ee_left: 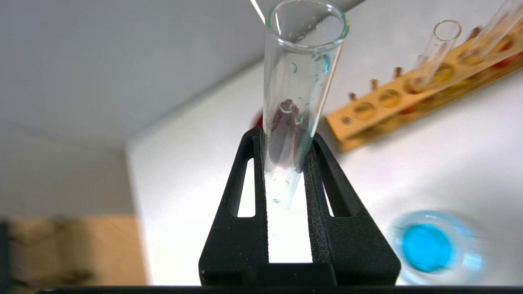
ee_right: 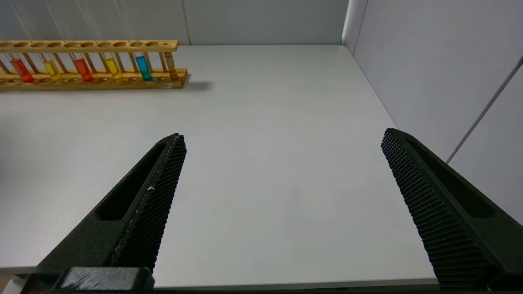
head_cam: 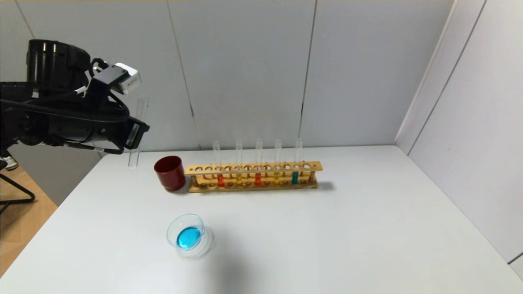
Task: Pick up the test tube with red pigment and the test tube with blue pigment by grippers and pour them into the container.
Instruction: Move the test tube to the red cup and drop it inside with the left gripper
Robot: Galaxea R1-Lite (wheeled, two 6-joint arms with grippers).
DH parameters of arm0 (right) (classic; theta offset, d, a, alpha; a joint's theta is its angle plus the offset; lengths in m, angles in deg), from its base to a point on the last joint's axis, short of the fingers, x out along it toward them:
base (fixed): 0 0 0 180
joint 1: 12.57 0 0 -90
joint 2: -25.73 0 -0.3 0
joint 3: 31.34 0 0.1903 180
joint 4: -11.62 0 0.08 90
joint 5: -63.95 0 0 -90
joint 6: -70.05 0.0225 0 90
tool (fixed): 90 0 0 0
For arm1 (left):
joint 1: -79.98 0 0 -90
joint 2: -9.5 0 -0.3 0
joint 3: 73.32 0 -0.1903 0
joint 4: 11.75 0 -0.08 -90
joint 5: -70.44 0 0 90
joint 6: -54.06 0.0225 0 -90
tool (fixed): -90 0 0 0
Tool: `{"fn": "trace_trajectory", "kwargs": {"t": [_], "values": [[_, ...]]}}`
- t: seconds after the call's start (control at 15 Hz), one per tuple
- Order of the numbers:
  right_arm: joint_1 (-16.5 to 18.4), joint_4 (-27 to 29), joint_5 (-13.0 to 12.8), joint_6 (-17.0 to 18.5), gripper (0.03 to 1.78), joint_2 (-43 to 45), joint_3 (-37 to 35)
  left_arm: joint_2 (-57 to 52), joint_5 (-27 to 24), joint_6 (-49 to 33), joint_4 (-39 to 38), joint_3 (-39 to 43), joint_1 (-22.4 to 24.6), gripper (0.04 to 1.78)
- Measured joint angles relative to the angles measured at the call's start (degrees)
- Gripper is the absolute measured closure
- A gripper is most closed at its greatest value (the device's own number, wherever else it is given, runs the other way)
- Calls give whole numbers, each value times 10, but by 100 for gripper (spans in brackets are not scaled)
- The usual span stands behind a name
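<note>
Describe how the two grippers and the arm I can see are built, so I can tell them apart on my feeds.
The left gripper has matte black wedge-shaped fingers with long slots cut through them. In the head view its arm is bulky and black, with black cables looped over it and a small white-grey block on top. The right gripper has matching black slotted fingers, their inner faces finely ridged.

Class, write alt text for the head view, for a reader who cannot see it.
The left gripper, raised at the table's left edge, holds an emptied test tube upright. On the white table a glass dish holds blue liquid; behind it a dark red cup stands beside a wooden rack of five tubes.
</note>
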State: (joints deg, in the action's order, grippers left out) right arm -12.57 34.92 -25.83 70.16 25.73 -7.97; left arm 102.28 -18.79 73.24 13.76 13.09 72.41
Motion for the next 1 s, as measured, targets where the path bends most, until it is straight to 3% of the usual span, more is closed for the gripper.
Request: {"fn": "trace_trajectory", "kwargs": {"t": [0.27,0.67,1.0], "values": [[0,0,0,0,6,0,0,-11,-72,-110,-25,25,30,150],[0,0,0,0,6,0,0,86,-77,-138,-189,26,58,150],[0,0,0,0,6,0,0,175,-75,-137,-228,-14,59,150]]}}
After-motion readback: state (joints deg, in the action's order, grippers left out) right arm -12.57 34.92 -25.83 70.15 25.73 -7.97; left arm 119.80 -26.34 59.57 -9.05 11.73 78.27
